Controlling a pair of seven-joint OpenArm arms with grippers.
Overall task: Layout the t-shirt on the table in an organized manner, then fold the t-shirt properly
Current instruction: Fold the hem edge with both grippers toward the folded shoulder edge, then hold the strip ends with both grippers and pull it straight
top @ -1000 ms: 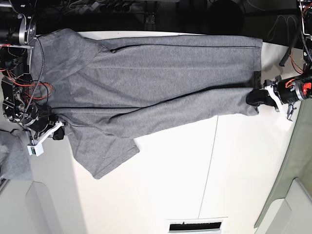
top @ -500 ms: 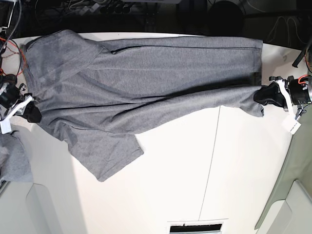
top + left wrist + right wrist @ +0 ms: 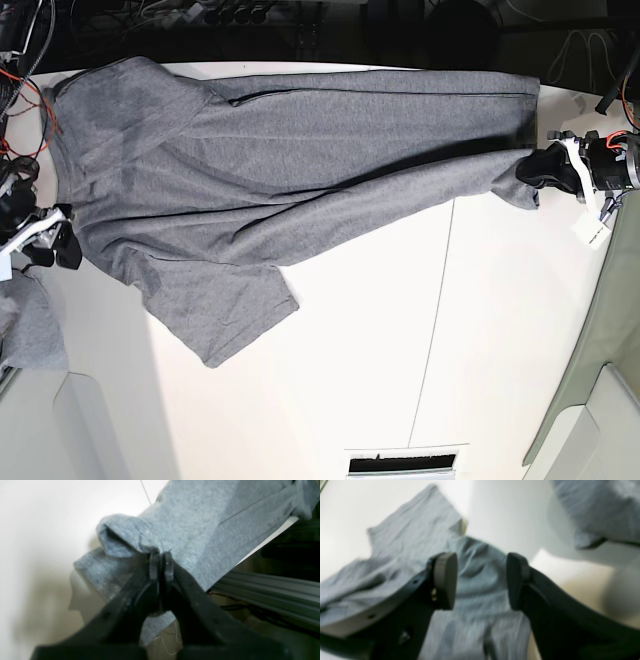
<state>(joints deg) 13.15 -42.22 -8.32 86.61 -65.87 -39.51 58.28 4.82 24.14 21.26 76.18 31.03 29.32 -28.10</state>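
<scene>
Now, my left gripper [image 3: 161, 563] pinching the t-shirt [image 3: 300, 170] hem, my right gripper [image 3: 481, 580] spread wide beside the shirt (holding nothing), white table [image 3: 450, 350] beneath.

Base view sharp, evenly bright; wrist views soft, right blurred; table [image 3: 330, 380] glare.

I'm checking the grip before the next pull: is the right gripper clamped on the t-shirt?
No, the right gripper has its jaws spread apart, with the t-shirt lying loose beyond them.
</scene>
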